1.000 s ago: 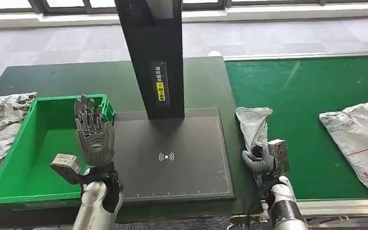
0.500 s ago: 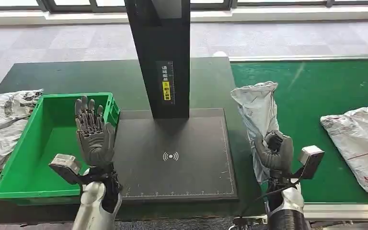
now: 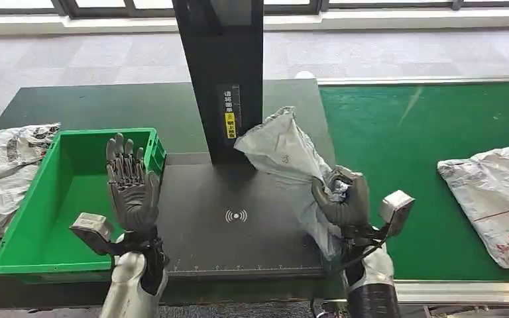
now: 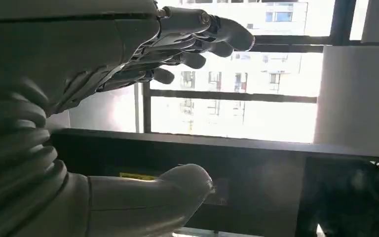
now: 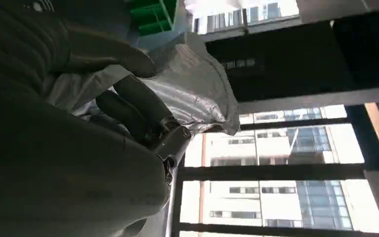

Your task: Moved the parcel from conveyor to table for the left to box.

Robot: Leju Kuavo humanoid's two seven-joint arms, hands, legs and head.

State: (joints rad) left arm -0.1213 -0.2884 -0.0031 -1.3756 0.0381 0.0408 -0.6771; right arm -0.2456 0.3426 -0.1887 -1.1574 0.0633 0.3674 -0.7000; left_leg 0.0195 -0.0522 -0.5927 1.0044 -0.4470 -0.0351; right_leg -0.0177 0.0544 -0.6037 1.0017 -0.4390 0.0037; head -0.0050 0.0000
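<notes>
Above my right hand [image 3: 342,202], which is gripping its right edge, the parcel [image 3: 286,156] is leaning toward my spread, empty left hand [image 3: 131,189].

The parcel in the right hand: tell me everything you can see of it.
The parcel is a crumpled, silvery-white plastic mailer bag, soft and creased. The right hand grips its right edge, fingers wrapped round the bunched plastic. It is held up, tilted, upper end leaning toward the black post, above the right part of the dark scanner pad. Whether its lower end touches the pad cannot be told.
</notes>
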